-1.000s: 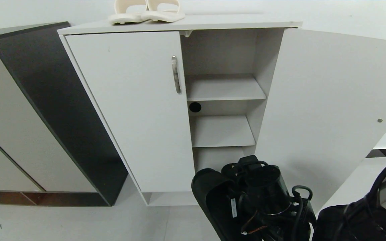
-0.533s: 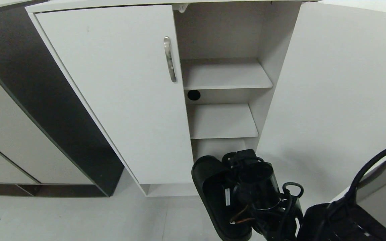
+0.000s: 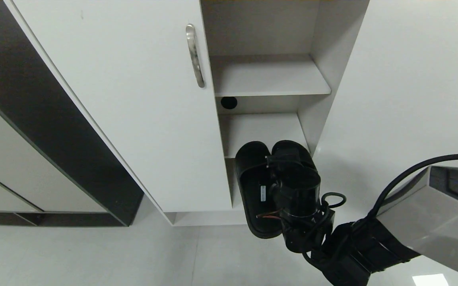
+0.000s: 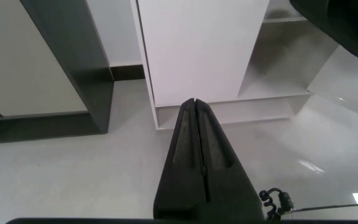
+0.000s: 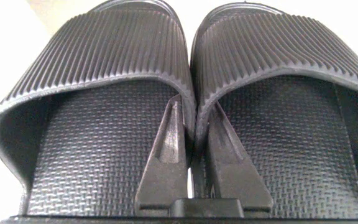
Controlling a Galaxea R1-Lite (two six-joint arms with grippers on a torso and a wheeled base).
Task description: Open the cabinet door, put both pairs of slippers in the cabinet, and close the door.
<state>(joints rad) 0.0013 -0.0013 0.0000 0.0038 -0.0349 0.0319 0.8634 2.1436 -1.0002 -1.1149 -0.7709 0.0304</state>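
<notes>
Slippers (image 3: 251, 174), a black pair, hang side by side in front of the cabinet (image 3: 332, 47), at its open right half, with their toes pointing into it. In the head view the toes overlap the front edge of the cabinet's middle shelf (image 3: 261, 127) and the heels reach down towards its base. We cannot tell whether the toes are already past the cabinet's front.

The right pincer (image 5: 194, 109) carries them. In its wrist view we see one finger inside each slipper, under the ribbed straps. The two fingers are nearly together, squeezing the adjoining inner walls of the pair between them.

The left pincer (image 4: 194, 109) sits low before the cabinet's left door (image 3: 125, 99), above the floor (image 3: 94, 258). Its two fingers are pressed flat against each other with nothing between them.

The cabinet is white. Its left door is closed and bears a metal handle (image 3: 194, 55) along the edge next to the open half. Its right door (image 3: 412, 79) is swung wide, to the right of the compartments. Inside the open half we see an upper shelf (image 3: 268, 75) above the middle shelf. A round dark hole (image 3: 229, 102) sits in the cabinet's back wall between the two shelves, close to the left door's edge. To the left of the cabinet stands a second unit (image 3: 54, 119) with a dark side panel and a pale front.
</notes>
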